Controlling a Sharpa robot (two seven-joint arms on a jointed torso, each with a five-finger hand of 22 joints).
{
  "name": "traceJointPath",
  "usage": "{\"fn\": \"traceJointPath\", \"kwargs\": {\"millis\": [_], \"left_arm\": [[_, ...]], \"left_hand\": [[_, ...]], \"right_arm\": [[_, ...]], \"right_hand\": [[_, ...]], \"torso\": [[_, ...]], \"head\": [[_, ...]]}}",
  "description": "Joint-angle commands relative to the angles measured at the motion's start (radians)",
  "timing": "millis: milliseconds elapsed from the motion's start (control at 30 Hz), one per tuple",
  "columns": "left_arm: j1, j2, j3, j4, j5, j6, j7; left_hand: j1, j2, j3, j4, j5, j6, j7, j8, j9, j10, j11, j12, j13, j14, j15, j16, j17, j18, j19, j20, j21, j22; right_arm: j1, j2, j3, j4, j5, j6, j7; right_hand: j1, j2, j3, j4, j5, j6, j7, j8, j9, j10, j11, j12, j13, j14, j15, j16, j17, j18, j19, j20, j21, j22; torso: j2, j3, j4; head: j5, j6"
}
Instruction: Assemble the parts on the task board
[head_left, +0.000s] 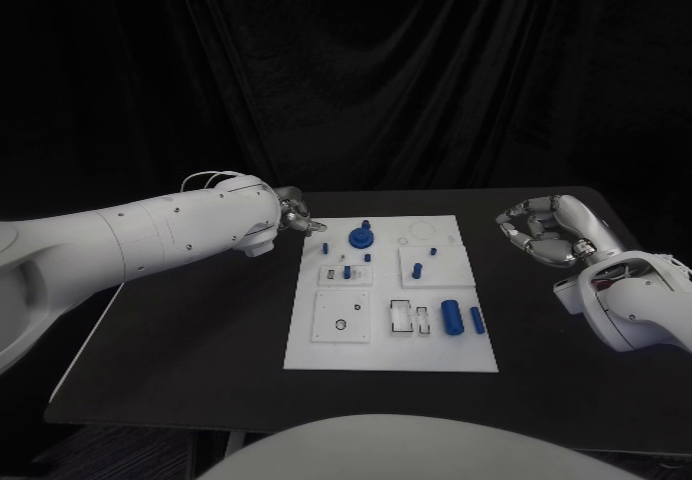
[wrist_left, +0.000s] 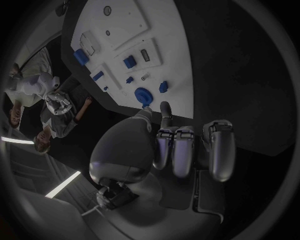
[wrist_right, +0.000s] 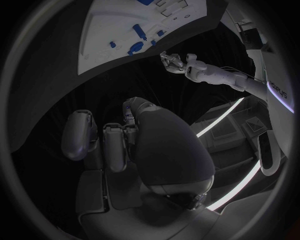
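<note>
The white task board (head_left: 389, 352) lies flat in the middle of the black table. A round blue part (head_left: 361, 238) stands near its far edge, with several small blue pegs (head_left: 417, 269) around it. Two blue cylinders (head_left: 450, 315) lie at its near right. My left hand (head_left: 296, 216) hovers at the board's far left corner, fingers curled, with nothing seen in them. In the left wrist view the left hand (wrist_left: 178, 145) has the round blue part (wrist_left: 143, 94) just beyond its fingertips. My right hand (head_left: 545, 232) hangs right of the board, curled in and holding nothing.
Bare black tabletop (head_left: 188, 340) surrounds the board on all sides. The board carries raised white squares (head_left: 343, 316) and two rectangular slots (head_left: 401, 316) at its near half. In the right wrist view the board (wrist_right: 100, 30) lies beyond my right hand (wrist_right: 125, 140).
</note>
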Motion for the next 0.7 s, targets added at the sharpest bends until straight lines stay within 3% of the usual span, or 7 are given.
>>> {"fn": "traceJointPath", "kwargs": {"millis": [33, 300, 533, 700], "left_arm": [[0.001, 0.022, 0.001, -0.029, -0.016, 0.051, 0.020], [-0.003, 0.061, 0.001, -0.089, -0.018, 0.093, 0.025], [-0.010, 0.088, 0.001, -0.132, -0.018, 0.133, 0.020], [-0.020, 0.107, 0.001, -0.160, -0.018, 0.154, 0.012]], "left_hand": [[-0.011, -0.003, -0.007, 0.003, -0.007, -0.008, 0.003, -0.007, -0.002, 0.107, 0.009, 0.004, 0.263, 0.102, 0.006, 0.003, 0.264, -0.004, 0.043, 0.002, -0.008, 0.219], [-0.014, 0.002, -0.019, 0.012, 0.000, -0.025, 0.011, -0.022, -0.011, 0.107, 0.016, 0.004, 0.263, 0.102, 0.013, 0.003, 0.264, 0.000, 0.035, 0.008, -0.024, 0.214], [-0.014, 0.021, -0.045, 0.013, 0.019, -0.033, 0.027, -0.092, -0.079, 0.107, 0.032, 0.004, 0.263, 0.102, 0.027, 0.003, 0.264, 0.004, 0.024, 0.023, -0.040, 0.209], [-0.010, 0.027, -0.051, 0.012, 0.038, -0.020, 0.028, -0.106, -0.100, 0.107, 0.033, 0.004, 0.263, 0.102, 0.029, 0.003, 0.264, 0.004, 0.023, 0.025, -0.041, 0.209]], "right_arm": [[-0.002, 0.002, 0.001, 0.000, -0.002, 0.008, -0.001], [-0.002, 0.002, 0.001, 0.000, -0.002, 0.009, -0.003], [-0.002, 0.005, 0.001, -0.001, -0.002, 0.010, -0.004], [-0.002, 0.008, 0.001, 0.002, -0.002, 0.010, -0.001]], "right_hand": [[-0.010, 0.002, 0.003, 0.001, 0.006, -0.004, 0.002, 0.004, -0.001, -0.003, -0.001, 0.000, 0.043, 0.053, -0.002, -0.002, 0.149, 0.010, -0.007, 0.000, -0.004, 0.157], [-0.010, 0.003, 0.003, 0.001, 0.006, -0.004, 0.002, 0.004, -0.001, -0.003, -0.001, 0.000, 0.043, 0.053, -0.002, -0.002, 0.149, 0.010, -0.007, 0.000, -0.004, 0.157], [-0.010, 0.003, 0.003, 0.001, 0.006, -0.004, 0.002, 0.004, -0.001, -0.003, -0.001, 0.000, 0.043, 0.053, -0.002, -0.002, 0.149, 0.010, -0.007, 0.000, -0.004, 0.157], [-0.010, 0.004, 0.004, 0.000, 0.006, -0.003, 0.001, 0.005, -0.001, -0.003, -0.002, 0.000, 0.043, 0.053, -0.002, -0.002, 0.149, 0.010, -0.006, 0.000, -0.003, 0.157]], "torso": [[0.002, -0.0020, 0.0002], [0.005, -0.0046, -0.0001], [0.004, -0.0039, -0.0009], [0.003, -0.0037, -0.0006]], "head": [[0.001, 0.000], [-0.002, 0.000], [0.002, 0.000], [0.002, 0.000]]}}
